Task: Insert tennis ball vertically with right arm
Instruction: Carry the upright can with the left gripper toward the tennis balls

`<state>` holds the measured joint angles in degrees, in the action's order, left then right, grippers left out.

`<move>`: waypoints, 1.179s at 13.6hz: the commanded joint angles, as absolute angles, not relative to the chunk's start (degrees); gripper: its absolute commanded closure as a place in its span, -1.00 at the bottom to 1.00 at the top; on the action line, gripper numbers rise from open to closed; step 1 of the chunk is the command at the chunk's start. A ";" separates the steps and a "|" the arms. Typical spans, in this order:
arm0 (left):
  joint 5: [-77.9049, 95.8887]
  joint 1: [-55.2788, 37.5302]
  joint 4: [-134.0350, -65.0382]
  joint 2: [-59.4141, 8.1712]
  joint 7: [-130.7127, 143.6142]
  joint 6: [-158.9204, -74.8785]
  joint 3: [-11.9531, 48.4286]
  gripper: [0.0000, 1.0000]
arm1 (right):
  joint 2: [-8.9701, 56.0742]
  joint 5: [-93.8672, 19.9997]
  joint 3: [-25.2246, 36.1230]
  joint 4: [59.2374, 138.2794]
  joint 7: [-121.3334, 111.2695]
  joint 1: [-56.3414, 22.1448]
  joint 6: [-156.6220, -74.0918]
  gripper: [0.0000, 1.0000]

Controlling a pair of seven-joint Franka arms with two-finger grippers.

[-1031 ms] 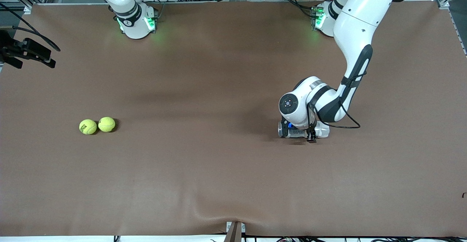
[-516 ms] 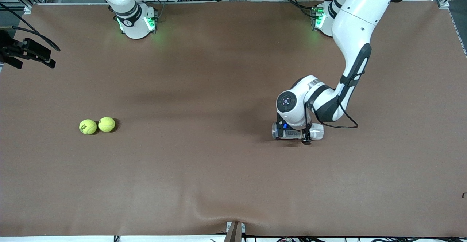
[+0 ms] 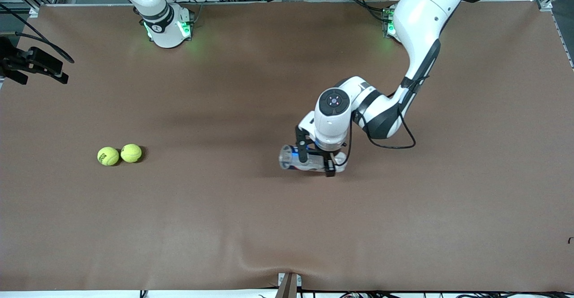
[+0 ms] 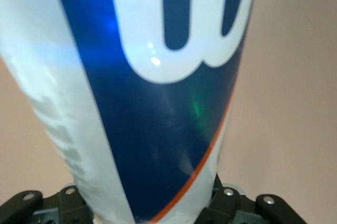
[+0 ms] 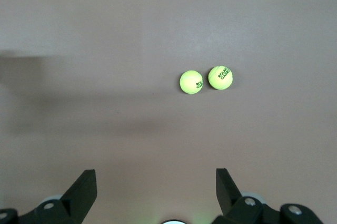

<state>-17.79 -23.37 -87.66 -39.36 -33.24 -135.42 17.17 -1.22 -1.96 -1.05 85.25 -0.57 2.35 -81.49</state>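
Two yellow tennis balls (image 3: pixel 108 156) (image 3: pixel 131 153) lie close together on the brown table toward the right arm's end; the right wrist view shows both (image 5: pixel 191 82) (image 5: pixel 220 77) from high above. My right gripper (image 5: pixel 155 182) hangs open and empty well above the table, away from the balls. My left gripper (image 3: pixel 316 162) is shut on a clear ball can (image 3: pixel 287 159) with a blue and white label (image 4: pixel 158 76), held on its side over the middle of the table, its open mouth pointing toward the balls.
My black right gripper (image 3: pixel 33 64) juts over the table edge at the right arm's end. A small bracket (image 3: pixel 289 284) sits at the table's edge nearest the front camera. The right arm's base (image 3: pixel 166 24) stands at the edge farthest from that camera.
My left arm has carried the can from the left arm's end toward the table's middle. The balls and the right gripper have not moved.
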 commanded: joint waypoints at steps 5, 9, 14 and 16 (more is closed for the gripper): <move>0.77 -32.42 -84.11 -43.33 -24.89 -159.13 16.96 -0.44 | -1.85 -2.90 -1.05 85.52 0.09 2.55 -81.56 -1.00; 3.16 -37.43 -84.29 -47.36 -21.36 -174.51 16.88 -0.44 | -1.85 -2.81 -1.05 85.52 0.09 2.64 -81.47 -1.00; 4.22 -39.46 -84.90 -53.60 -21.09 -192.27 16.96 -0.44 | -1.85 -2.81 -1.05 85.61 0.18 2.55 -80.25 -1.00; 4.13 -39.90 -84.82 -56.50 -21.18 -196.94 16.96 -0.43 | -1.85 -2.81 -0.97 85.61 0.17 2.72 -80.07 -1.00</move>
